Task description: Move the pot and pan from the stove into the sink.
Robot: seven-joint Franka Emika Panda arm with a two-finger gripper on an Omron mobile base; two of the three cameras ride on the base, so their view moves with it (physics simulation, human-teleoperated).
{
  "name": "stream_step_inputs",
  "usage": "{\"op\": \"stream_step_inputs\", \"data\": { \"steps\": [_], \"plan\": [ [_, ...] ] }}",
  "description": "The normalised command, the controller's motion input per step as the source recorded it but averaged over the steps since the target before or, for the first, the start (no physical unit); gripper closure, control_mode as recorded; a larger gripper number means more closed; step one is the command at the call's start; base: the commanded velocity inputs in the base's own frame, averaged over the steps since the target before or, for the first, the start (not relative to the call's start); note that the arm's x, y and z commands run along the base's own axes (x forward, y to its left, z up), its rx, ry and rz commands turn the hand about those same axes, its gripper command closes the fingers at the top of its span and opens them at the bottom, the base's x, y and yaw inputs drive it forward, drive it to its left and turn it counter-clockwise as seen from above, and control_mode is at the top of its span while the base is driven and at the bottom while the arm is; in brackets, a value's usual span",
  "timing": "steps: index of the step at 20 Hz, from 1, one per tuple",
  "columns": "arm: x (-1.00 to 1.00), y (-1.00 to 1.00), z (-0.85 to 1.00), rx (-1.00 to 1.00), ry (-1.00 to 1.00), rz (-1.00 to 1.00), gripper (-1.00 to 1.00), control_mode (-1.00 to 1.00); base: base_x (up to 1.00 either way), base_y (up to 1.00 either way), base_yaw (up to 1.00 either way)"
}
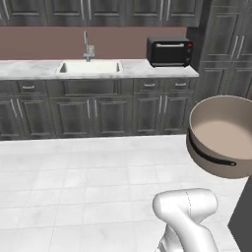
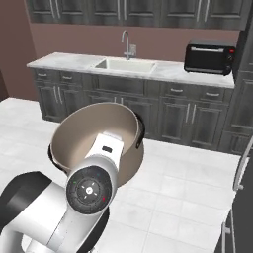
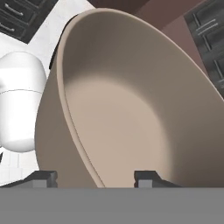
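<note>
While hand grips rim, tan pot hangs tilted.

gripper clamped across the rim wall of the pot, one fingertip on the outer face, the other on the inner. Pot is carried tilted, its mouth turned toward the hand camera. Arm bent at the elbow, wrist pitched upward
</note>
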Motion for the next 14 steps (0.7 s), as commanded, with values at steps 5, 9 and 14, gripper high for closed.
{"op": "stream_step_inputs", "data": {
  "steps": [5,9,14],
  "plan": [
    [0.00,0.00,0.00,0.00,0.00,0.00,1.00,1.00,0.91,0.20,0.00],
    [0.00,0.00,0.00,0.00,0.00,0.00,1.00,1.00,0.93,0.22,0.00],
    [0.00,0.00,0.00,0.00,0.00,0.00,1.00,1.00,0.94,0.24,0.00]
  ]
}}
